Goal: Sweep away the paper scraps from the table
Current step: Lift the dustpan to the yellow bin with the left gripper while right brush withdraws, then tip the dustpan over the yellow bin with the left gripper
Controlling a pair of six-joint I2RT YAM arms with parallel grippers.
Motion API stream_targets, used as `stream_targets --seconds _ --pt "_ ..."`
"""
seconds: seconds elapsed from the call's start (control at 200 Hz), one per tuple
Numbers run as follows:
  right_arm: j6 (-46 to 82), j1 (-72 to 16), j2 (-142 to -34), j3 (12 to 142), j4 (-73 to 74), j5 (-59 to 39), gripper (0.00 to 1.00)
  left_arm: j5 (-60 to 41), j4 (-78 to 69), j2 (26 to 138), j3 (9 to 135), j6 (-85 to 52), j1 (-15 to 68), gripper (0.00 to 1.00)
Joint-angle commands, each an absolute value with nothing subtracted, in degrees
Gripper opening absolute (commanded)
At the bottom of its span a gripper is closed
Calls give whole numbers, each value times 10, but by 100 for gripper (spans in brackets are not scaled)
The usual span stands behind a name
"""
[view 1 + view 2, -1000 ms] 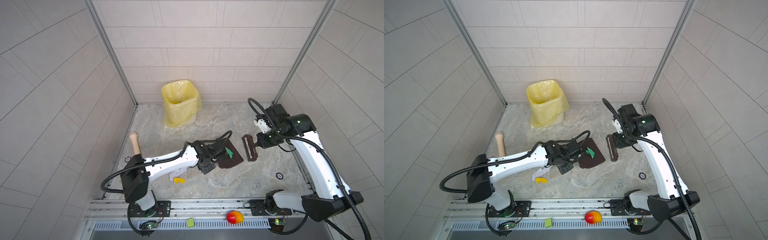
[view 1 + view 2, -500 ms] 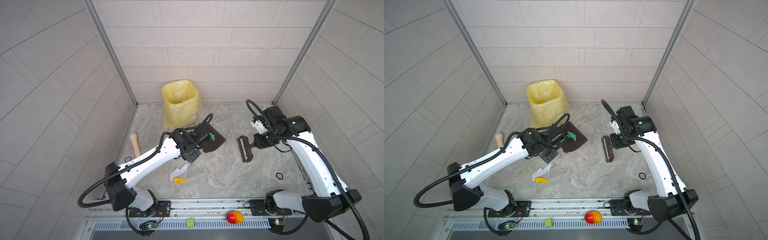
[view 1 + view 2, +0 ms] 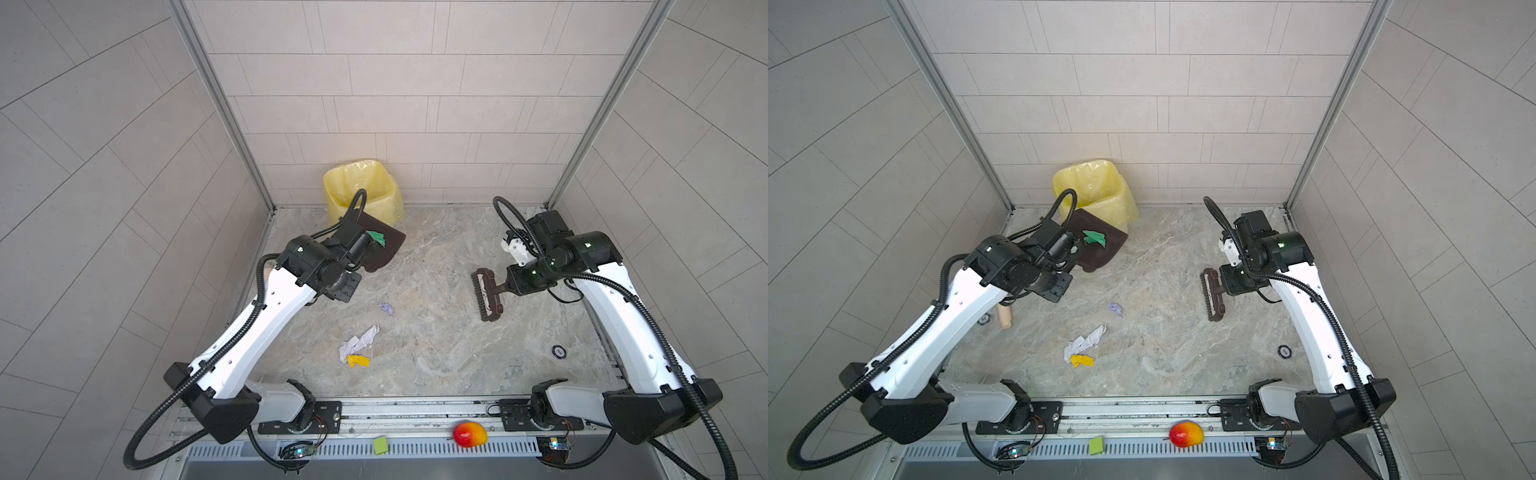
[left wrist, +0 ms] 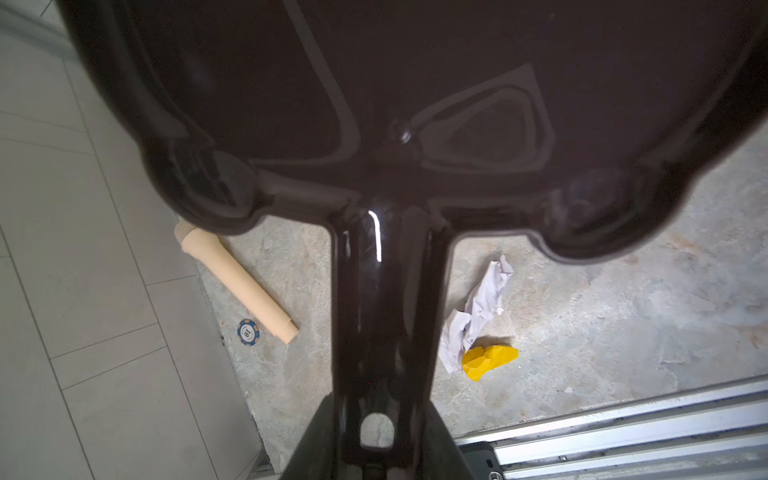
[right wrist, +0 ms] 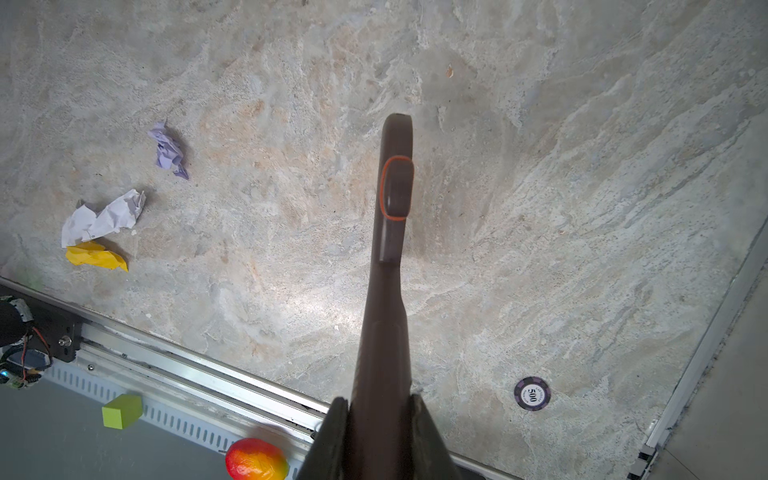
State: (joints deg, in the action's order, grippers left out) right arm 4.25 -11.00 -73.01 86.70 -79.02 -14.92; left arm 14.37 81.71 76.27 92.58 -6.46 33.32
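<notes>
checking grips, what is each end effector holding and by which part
Left end effector holds the dustpan by its handle; right end effector holds the brush by its handle.

free: table centre | obstacles: bin rear, brush right, paper scraps front

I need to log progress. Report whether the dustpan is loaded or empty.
Loaded: in both top views a green paper scrap lies on the dustpan. Whether more lies near its handle, cannot tell.
</notes>
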Motion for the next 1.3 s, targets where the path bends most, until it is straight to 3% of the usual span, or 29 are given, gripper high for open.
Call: stream_targets --seconds 0.0,0.47,0.721,1.056,1.291 --pt "30 -105 -722 864 -786 -156 0 162 834 758 954 -55 304 0" --pt "23 -96 -715 853 -787 -164 0 139 814 760 985 -11 149 0" --pt "25 -96 -715 853 -789 -179 0 120 806 825 1067 23 81 0" --pt "30 -96 -709 843 -795 -189 0 144 830 976 1249 52 67 0" --pt "32 -96 -712 838 -804 -191 0 218 848 1075 1357 70 96 0"
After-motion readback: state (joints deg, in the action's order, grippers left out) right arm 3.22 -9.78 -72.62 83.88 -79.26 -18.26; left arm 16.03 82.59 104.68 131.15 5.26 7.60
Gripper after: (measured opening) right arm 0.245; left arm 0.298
